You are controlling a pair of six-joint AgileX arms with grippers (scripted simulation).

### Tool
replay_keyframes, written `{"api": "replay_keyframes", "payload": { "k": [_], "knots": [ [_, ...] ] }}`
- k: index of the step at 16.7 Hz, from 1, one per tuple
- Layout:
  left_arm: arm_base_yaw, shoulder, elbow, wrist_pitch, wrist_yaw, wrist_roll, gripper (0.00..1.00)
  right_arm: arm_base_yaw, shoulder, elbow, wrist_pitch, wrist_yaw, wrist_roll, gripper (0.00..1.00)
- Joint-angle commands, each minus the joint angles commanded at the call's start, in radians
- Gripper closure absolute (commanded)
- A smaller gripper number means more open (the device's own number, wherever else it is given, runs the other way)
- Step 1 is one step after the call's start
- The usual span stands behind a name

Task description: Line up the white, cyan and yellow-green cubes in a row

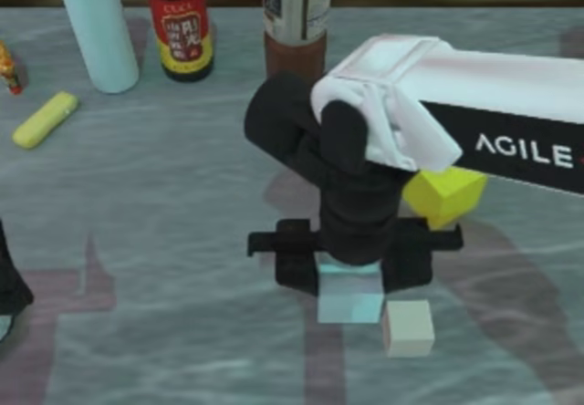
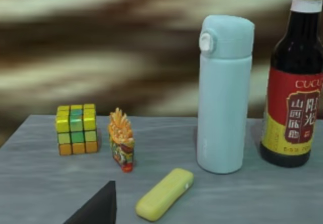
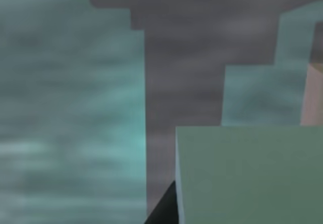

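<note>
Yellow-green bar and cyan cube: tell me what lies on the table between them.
Nothing: in the top view, the table is bare from the yellow-green bar to the cyan cube, which sits under the right gripper.

You see even, bright light, hard-edged dark markings on the table (image 1: 164,204) around the cyan cube (image 1: 350,301), blurred backdrop behind the pale bottle (image 2: 224,93), no glare.

White right arm (image 1: 474,95) lettered "AGILE", black wrist, black tool (image 1: 351,259).
</note>
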State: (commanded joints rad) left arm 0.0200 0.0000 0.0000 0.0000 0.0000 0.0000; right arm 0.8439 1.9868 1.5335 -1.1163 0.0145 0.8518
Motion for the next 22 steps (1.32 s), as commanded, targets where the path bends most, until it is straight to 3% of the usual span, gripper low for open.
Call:
{"api": "replay_keyframes", "payload": {
  "k": [7, 14, 19, 22],
  "knots": [
    [0.0, 0.0, 0.0, 0.0, 0.0, 0.0, 0.0, 0.034, -0.015, -0.016, 0.009, 0.001, 0.039, 1.0],
    [0.0, 0.0, 0.0, 0.0, 0.0, 0.0, 0.0, 0.039, 0.056, -0.16, 0.234, 0.002, 0.043, 1.0],
    [0.0, 0.0, 0.0, 0.0, 0.0, 0.0, 0.0, 0.041, 0.069, -0.179, 0.258, 0.003, 0.045, 1.0],
    [0.0, 0.0, 0.0, 0.0, 0.0, 0.0, 0.0, 0.041, 0.069, -0.179, 0.258, 0.003, 0.045, 0.77]
  ]
}}
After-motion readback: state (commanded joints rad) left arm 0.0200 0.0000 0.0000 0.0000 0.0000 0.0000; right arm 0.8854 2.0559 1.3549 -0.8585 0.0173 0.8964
